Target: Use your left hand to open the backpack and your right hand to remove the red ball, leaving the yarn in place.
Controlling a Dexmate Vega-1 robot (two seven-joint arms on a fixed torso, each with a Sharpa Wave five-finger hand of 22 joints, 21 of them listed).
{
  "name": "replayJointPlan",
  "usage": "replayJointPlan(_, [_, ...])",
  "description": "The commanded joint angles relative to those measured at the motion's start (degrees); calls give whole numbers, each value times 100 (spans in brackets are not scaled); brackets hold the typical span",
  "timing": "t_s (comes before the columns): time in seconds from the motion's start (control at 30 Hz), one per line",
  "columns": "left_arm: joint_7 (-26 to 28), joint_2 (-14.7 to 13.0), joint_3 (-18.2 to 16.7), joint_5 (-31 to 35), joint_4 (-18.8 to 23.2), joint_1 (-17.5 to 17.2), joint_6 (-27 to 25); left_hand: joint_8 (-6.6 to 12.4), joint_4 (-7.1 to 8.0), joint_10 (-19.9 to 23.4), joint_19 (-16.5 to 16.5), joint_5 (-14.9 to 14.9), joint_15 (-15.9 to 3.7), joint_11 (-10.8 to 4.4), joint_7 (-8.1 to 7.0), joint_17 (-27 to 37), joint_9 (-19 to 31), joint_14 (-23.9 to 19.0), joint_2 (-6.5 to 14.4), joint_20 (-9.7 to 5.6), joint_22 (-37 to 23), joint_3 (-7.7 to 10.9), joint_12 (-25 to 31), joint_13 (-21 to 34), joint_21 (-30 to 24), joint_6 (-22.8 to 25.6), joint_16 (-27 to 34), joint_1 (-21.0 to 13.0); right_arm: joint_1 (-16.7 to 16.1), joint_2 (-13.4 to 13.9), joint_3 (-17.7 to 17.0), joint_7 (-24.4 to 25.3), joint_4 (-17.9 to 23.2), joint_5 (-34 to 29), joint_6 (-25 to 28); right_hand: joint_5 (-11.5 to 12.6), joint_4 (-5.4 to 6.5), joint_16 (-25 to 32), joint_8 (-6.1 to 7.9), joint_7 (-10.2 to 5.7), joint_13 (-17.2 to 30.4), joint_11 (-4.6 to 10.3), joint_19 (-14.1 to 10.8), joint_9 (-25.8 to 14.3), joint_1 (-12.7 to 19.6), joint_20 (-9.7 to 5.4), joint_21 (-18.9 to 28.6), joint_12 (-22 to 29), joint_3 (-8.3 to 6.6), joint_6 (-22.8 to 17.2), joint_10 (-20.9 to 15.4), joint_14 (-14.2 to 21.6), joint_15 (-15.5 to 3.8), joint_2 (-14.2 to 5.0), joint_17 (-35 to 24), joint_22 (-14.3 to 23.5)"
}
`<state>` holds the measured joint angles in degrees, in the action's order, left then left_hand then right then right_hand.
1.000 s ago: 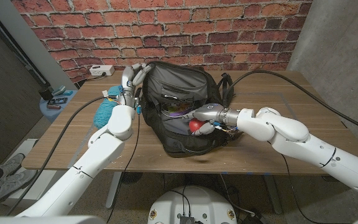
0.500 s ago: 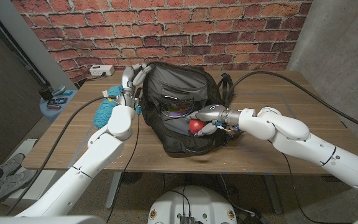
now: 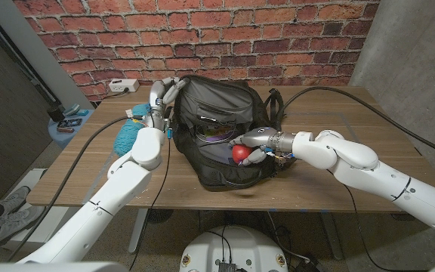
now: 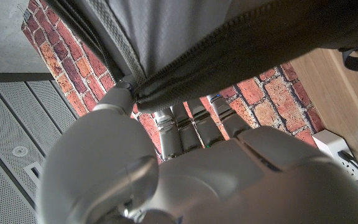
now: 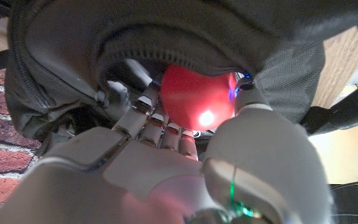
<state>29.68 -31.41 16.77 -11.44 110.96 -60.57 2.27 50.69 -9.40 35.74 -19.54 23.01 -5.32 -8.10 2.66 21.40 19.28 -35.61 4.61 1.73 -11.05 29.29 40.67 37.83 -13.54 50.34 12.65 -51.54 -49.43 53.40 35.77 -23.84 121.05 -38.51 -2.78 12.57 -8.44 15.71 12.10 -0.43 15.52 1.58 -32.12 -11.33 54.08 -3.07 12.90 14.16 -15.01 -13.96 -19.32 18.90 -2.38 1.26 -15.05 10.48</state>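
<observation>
Ball (image 3: 239, 153) clasped by right hand (image 3: 252, 143) at backpack (image 3: 217, 106) mouth; left hand (image 3: 159, 97) pinches flap open. Next: withdraw ball clear.

The backpack (image 3: 221, 128) stands mid-table (image 3: 338, 181), yarn (image 3: 129, 132) just left, ball (image 3: 240, 153) at its opening.

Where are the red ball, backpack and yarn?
red ball (image 3: 239, 153), head view, its top face.
backpack (image 3: 216, 94), head view, upper grey panel.
yarn (image 3: 127, 133), head view, middle of the teal skein.
</observation>
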Motion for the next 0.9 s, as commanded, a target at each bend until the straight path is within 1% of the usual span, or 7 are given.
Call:
replayJointPlan(0.03, [-17,5,21,13,-23,31,24,40,10,26,15,-22,1,-40,-2,31,12,17,232,28,-20,-29,-8,7,-40,-37,-29,-174,-20,-3,-12,344,-165,31,-225,48,-14,94,60,-42,60,70,-135,-12,63,-167,55,112,45,-191,-181,136,-550,-14,-24,14])
replayJointPlan(0.13, [-11,2,17,22,-18,30,29,43,10,15,15,-23,0,-43,-4,27,12,16,234,28,-20,-26,-16,2,-41,-40,-33,-174,-9,-14,-7,369,-182,23,-254,60,-26,132,92,-77,96,144,-228,-16,108,-212,86,194,51,-331,-306,230,-617,-24,-35,16])
replayJointPlan(0.2, [-23,-2,14,16,-19,31,38,38,8,21,20,-28,1,-27,-3,29,1,14,232,34,-20,-30,-12,7,-41,-48,-31,-175,-1,-30,-8,349,-185,63,-258,66,-20,170,114,-134,122,161,-284,-19,119,-231,105,247,64,-437,-377,318,-649,-34,-49,17])
replayJointPlan(0.37, [-41,-4,6,1,-37,32,71,43,10,25,20,-31,-3,-50,-2,24,-7,15,233,30,-20,-27,-11,9,-42,-38,-36,-172,-39,-48,-45,468,-168,109,-290,71,-12,241,140,-165,169,218,-409,-24,132,-274,147,370,94,-600,-568,477,-709,-42,-73,20])
replayJointPlan(0.53, [-55,-2,-5,-19,-68,24,113,50,10,17,23,-40,-4,-58,-16,34,1,22,243,37,-20,-34,-17,5,-42,-53,-31,-177,-74,-54,-86,563,-123,111,-285,75,-10,335,199,-225,228,256,-568,-31,160,-330,201,510,134,-884,-772,685,-798,-52,-109,23])
replayJointPlan(0.63, [-61,1,-16,-39,-83,17,135,53,10,16,27,-42,2,-43,7,34,-7,23,243,38,-21,-34,-15,9,-42,-42,-33,-177,-87,-61,-98,585,-93,103,-269,73,-7,395,236,-266,263,302,-652,-34,182,-353,230,600,155,-1068,-906,809,-849,-69,-136,26])
replayJointPlan(0.9, [-83,-7,-29,-70,-103,5,154,64,6,15,25,-51,4,-55,-18,32,4,25,240,41,-21,-37,-29,-8,-45,-65,-35,-180,-110,-100,-125,603,7,125,-207,69,-14,438,241,-264,295,311,-714,-37,218,-378,252,662,173,-1170,-980,889,-874,-83,-161,29])
